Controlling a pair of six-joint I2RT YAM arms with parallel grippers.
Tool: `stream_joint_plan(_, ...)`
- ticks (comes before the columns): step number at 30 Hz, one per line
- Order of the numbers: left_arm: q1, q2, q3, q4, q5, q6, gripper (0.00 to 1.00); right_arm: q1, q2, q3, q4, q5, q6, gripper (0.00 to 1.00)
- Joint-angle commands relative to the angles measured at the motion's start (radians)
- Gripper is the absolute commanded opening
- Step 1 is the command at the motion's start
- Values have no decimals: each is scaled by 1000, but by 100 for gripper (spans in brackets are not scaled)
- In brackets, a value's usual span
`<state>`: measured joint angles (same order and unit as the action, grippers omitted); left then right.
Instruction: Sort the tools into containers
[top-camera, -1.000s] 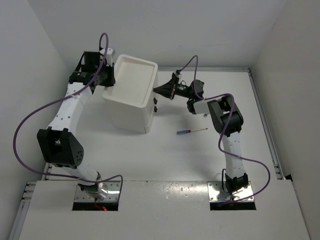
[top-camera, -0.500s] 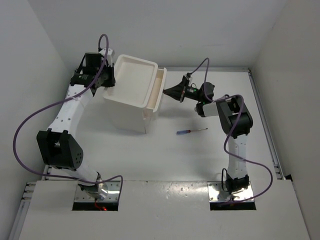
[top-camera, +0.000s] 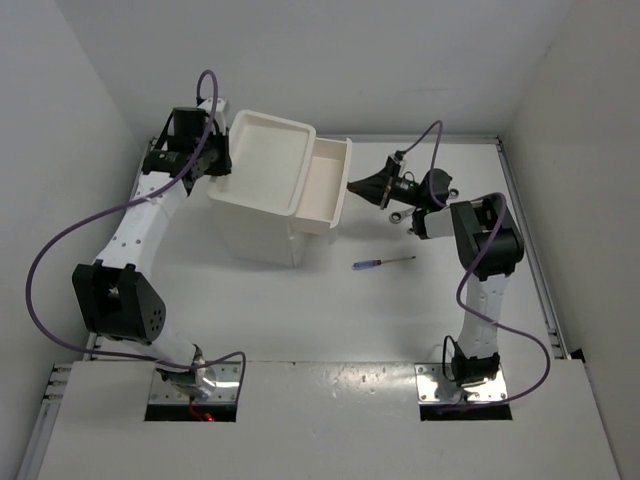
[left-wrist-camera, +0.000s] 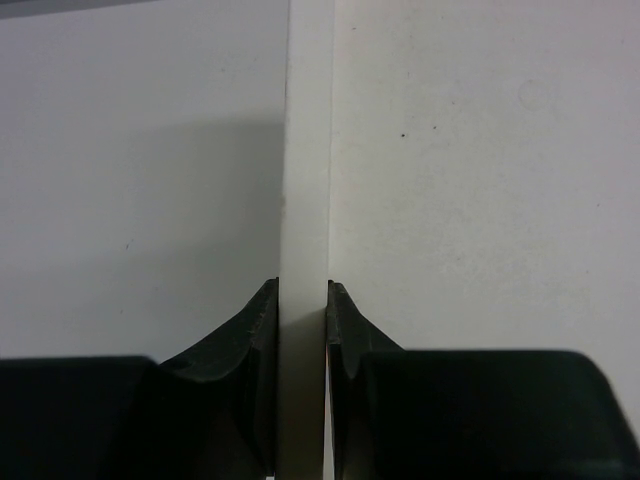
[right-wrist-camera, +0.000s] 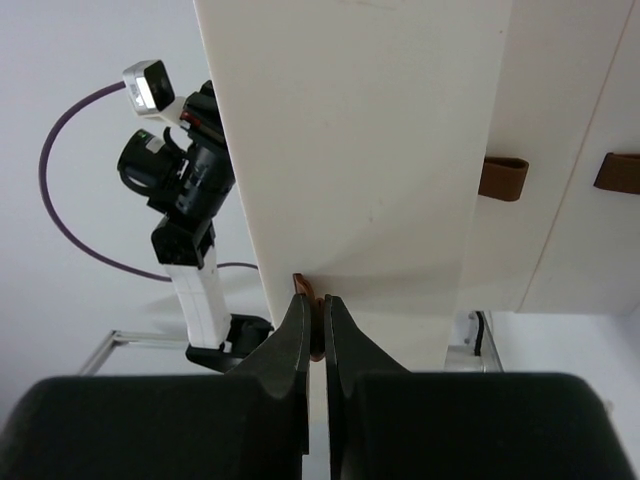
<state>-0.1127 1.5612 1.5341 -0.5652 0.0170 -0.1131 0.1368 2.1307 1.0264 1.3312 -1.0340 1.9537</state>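
The white cabinet (top-camera: 262, 205) stands at the back left of the table, with a tray-shaped top. Its top drawer (top-camera: 326, 186) is pulled out to the right. My right gripper (top-camera: 355, 185) is shut on that drawer's red-brown handle (right-wrist-camera: 312, 300). My left gripper (top-camera: 222, 160) is shut on the rim of the cabinet's tray top (left-wrist-camera: 305, 200), at its left side. The screwdriver with the blue-red handle (top-camera: 382, 262) lies on the table to the right of the cabinet. The wrenches lie partly hidden under my right arm, and the pliers are out of view.
Two lower drawer handles (right-wrist-camera: 503, 177) show in the right wrist view. White walls close in the table at the back and both sides. A rail (top-camera: 528, 250) runs along the table's right edge.
My right gripper has moved right with the handle in it, and the top drawer has slid out of the cabinet. The left gripper stays on the rim.
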Motion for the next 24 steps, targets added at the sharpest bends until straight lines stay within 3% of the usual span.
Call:
stream_joint_plan(1,4,-35,-8,7,-69,-71,0,-48,-26,-31,201,-57,-13,0)
stream_joint_plan(6,4,-35,-8,16,-69,-71,0,-59,-26,-40,201,-66,-22,2)
stream_joint_plan(8,4,-35,-8,16,-69,-71,0,-68,-26,-40,201,-75,-22,19)
stream_joint_plan(9,4,-26,1,16,-55,-59,0,-68,-26,-40,201,-75,-22,33)
stream_joint_plan(16,4,-4,24,4,3,-31,20,-77,-55,-31,181,-106,-50,55)
stream_joint_plan(17,4,-4,38,4,17,-31,27,-77,-55,-20,181,-106,-50,55)
stream_joint_plan(18,4,-4,38,-5,17,-22,42,-77,-69,-20,168,-116,-71,57)
stream_joint_plan(20,4,-4,61,-5,44,-22,57,-86,-96,-20,138,-130,-94,57)
stream_joint_plan(21,4,-4,61,-5,44,-22,71,-98,-107,-20,113,-142,-123,58)
stream_joint_plan(24,4,-4,107,-5,44,-13,81,-118,-162,-31,41,-172,-199,58)
